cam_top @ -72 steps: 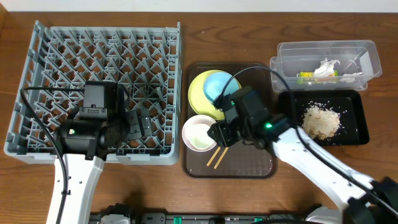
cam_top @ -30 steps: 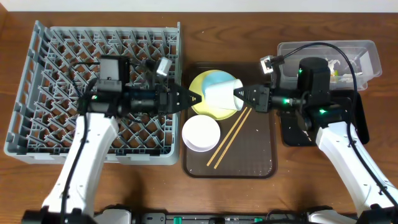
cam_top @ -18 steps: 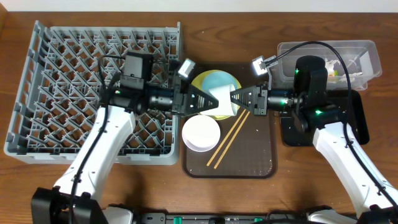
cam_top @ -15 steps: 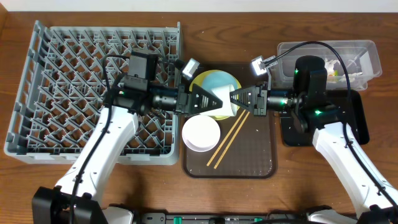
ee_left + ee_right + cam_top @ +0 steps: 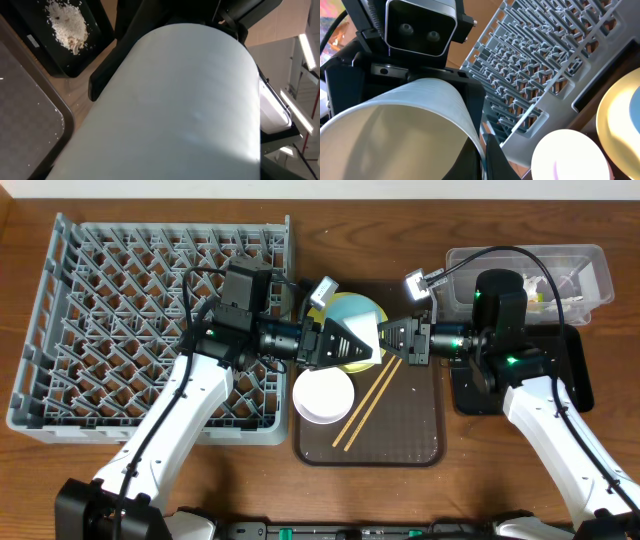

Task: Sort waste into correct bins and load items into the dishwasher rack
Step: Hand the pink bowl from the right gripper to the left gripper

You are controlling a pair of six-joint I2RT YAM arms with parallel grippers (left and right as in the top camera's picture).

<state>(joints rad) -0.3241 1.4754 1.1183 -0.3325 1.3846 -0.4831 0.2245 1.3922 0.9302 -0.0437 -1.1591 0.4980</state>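
The white cup hangs tilted in the air over the round yellow plate [image 5: 345, 302]. My right gripper [image 5: 385, 340] is shut on its rim, one finger inside and one outside, as the right wrist view shows [image 5: 481, 150]. My left gripper [image 5: 345, 342] comes from the rack side, and its spread fingers straddle the cup's outer wall. The cup [image 5: 175, 100] fills the left wrist view and hides those fingers, so contact cannot be judged. The white bowl [image 5: 322, 394] and the wooden chopsticks [image 5: 370, 402] lie on the brown tray [image 5: 405, 435]. The grey dishwasher rack [image 5: 100, 280] stands at the left.
The clear tub [image 5: 592, 265] with white tissue is at the back right. The black tray [image 5: 105, 20] with rice scraps [image 5: 67, 25] lies under my right arm. The rack's edge [image 5: 545, 50] is close to the two grippers.
My left gripper has moved right from the rack until the cup sits between its fingers, and the fingers have narrowed. The right arm and the cup have risen.
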